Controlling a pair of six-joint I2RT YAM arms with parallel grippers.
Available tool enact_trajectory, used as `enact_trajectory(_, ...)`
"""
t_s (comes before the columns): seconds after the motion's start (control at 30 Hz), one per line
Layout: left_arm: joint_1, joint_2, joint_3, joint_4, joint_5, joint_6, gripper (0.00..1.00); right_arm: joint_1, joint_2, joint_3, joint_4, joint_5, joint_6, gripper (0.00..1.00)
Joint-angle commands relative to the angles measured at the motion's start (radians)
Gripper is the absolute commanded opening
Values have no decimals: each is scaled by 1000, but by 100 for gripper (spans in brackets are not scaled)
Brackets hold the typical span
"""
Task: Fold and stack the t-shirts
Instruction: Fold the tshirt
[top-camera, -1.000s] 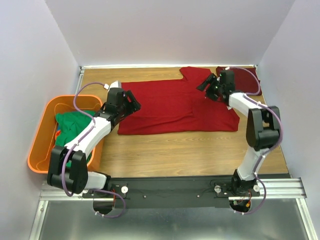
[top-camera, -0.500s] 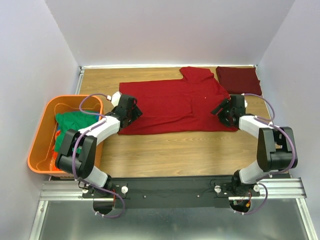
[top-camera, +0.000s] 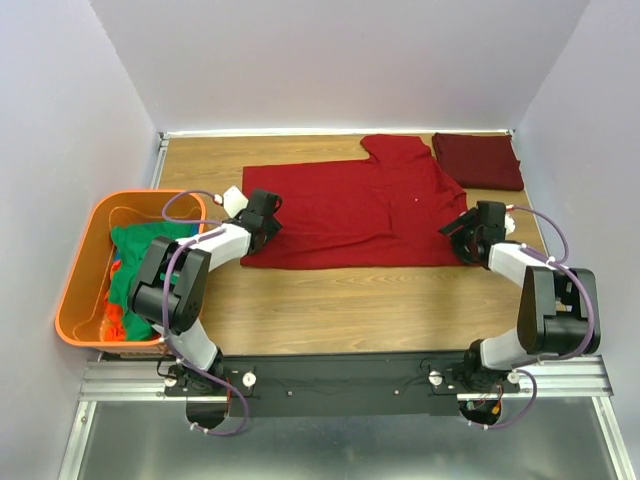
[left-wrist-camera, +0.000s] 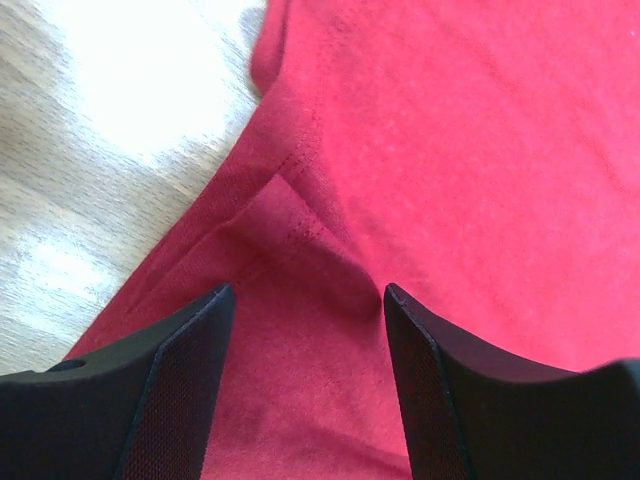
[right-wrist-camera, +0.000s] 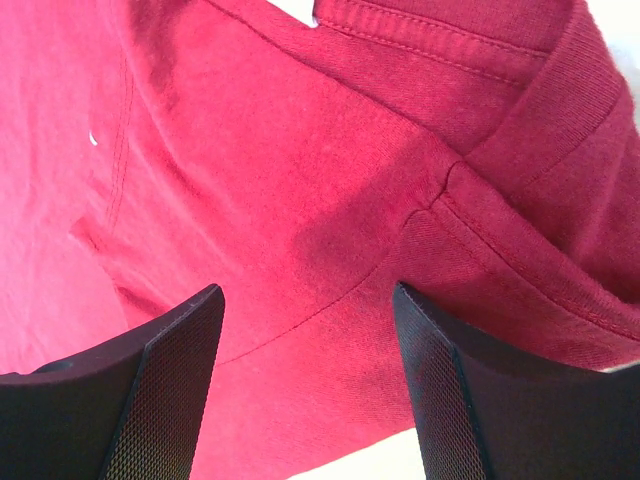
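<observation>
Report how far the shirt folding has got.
Done: one dark maroon shirt lies folded at the far right. In hand: the red shirt lies partly folded, with the left end effector and right end effector open over its near corners, nothing gripped. Left: folding the red shirt, then the green shirt in the orange tub, and stacking.

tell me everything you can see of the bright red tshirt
The bright red t-shirt is soft knit cloth with stitched hems, lying partly folded on the wooden table, one sleeve pointing toward the far edge. Small folds show at its left and right ends, where the open left hand and right hand straddle the cloth; contact is unclear.
</observation>
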Motion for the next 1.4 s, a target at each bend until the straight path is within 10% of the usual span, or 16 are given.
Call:
enact_trajectory(0.0, -10, 11, -28, -84, -45, -32, 69, -24, -19, -49, -175, 85, 36, 75)
enact_trajectory(0.9, -34, -522, -320, -266, -51, -129, 69, -34, -385, -180, -459, -63, 91, 76)
enact_trajectory(1.13, -34, -595, -145, -220, -33, 66, 70, -36, -441, 4, -480, -24, 8, 76)
enact_trajectory(1.37, -33, -403, 156, -127, -10, 238, 71, -34, -171, 319, -358, -7, -167, 76)
